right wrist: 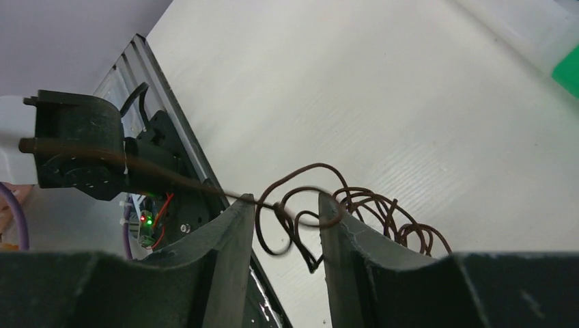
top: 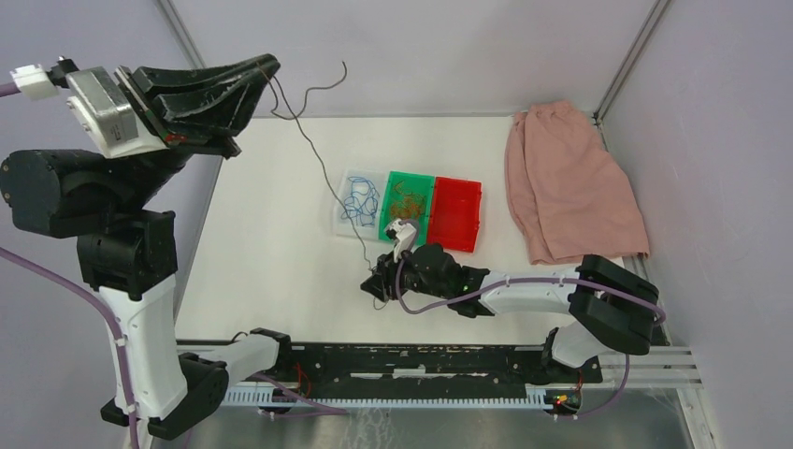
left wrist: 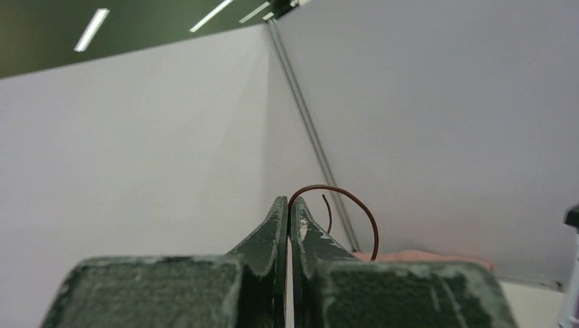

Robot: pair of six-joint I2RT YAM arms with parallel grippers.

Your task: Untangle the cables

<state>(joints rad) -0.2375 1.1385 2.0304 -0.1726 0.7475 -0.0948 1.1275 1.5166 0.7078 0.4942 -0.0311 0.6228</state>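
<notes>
My left gripper (top: pixel 269 73) is raised high at the back left and shut on a dark brown cable (top: pixel 323 173). The cable runs taut down to a small tangle on the table by my right gripper (top: pixel 378 283), and its free end curls to the right of the left gripper. In the left wrist view the gripper (left wrist: pixel 289 208) is closed, with the cable's end (left wrist: pixel 358 208) looping out of the tips. In the right wrist view my right gripper (right wrist: pixel 287 208) is open low over the table. The dark brown tangle (right wrist: pixel 372 212) lies between and beyond its fingers.
Three small bins stand mid-table: a clear one (top: pixel 348 221) with blue cables (top: pixel 359 198), a green one (top: pixel 386 193) with orange-brown cables (top: pixel 407 204), and a red one (top: pixel 455 213). A pink cloth (top: pixel 570 182) lies at the right. Grey walls enclose the table.
</notes>
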